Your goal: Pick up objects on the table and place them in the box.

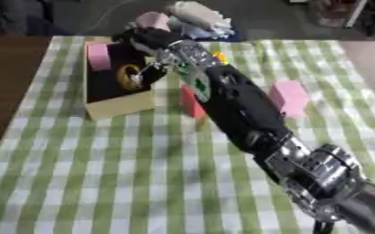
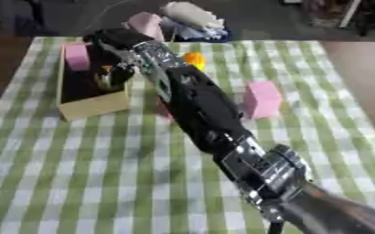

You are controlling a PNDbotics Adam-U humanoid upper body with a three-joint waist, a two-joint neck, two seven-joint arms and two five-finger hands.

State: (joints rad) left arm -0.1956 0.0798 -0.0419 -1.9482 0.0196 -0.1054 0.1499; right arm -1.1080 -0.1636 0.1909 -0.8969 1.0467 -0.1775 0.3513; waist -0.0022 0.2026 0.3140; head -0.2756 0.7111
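Black right hand (image 1: 142, 39) hangs over the tan cardboard box (image 1: 120, 106).

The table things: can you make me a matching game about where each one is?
Things:
1. pink block
2. red block
3. yellow thing
4. right hand

Places:
A. over the box
B. hard against the arm's left side
C. alone on the cloth, right of the arm
D. far side, peeking out behind the arm

Pairs: 1-C, 2-B, 3-D, 4-A

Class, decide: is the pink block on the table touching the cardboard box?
Apart. The right eye view shows the pink block right of the arm, checked cloth between it and the box.
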